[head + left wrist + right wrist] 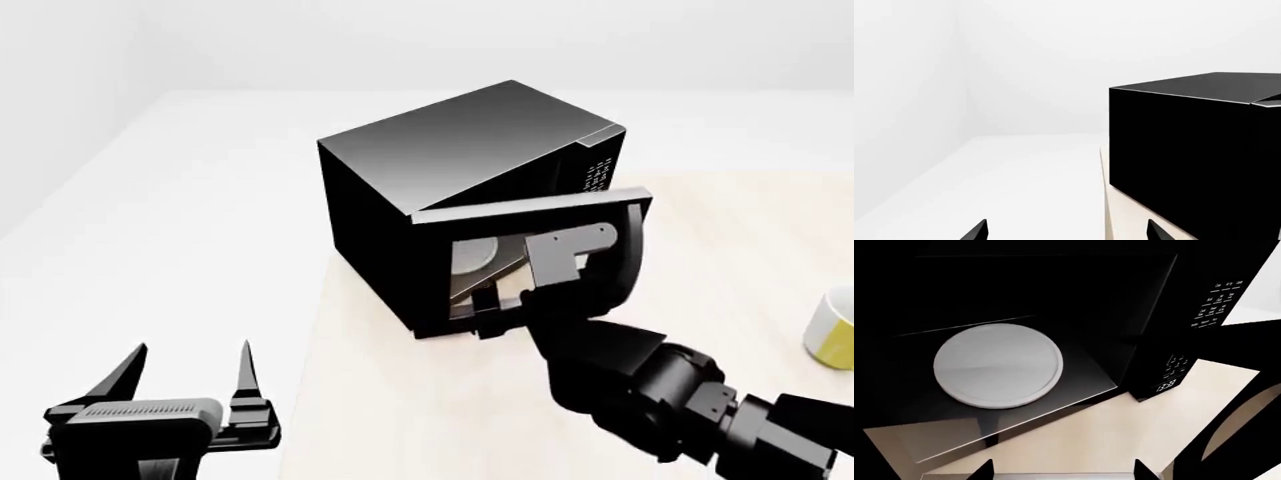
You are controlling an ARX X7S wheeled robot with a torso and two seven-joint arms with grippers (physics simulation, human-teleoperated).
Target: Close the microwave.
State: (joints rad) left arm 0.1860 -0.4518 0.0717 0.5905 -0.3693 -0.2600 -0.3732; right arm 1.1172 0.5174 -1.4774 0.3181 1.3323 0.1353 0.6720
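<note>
Microwave point(400, 190): glossy black box near the left edge of the pale wooden table point(400, 420), turned at an angle to the robot; in the left wrist view only its blank side and top show point(1187, 160).
Door point(534, 215): hinged, windowed, standing partly open; its upper edge catches light in the head view; curved black handle point(638, 250) at the free end.
Cavity: open to the right wrist view; white round plate point(997, 365) lies flat on the dark floor, roughly central.
Keypad strip point(1214, 305): white markings, just beside the cavity opening; a small white digit readout sits lower down.
Right gripper point(1062, 470): at the door, close in front of the opening; two dark fingertips point(984, 471) show apart at the frame edge, nothing between them; whether any part touches the door or handle I cannot tell, since the arm hides the contact zone in the head view.
Left gripper point(187, 375): well apart from the microwave, off the table's left edge over the white floor; fingers spread wide, holding nothing.
Mug point(834, 330): white and yellow, at the far right of the table, partly cut off.
</note>
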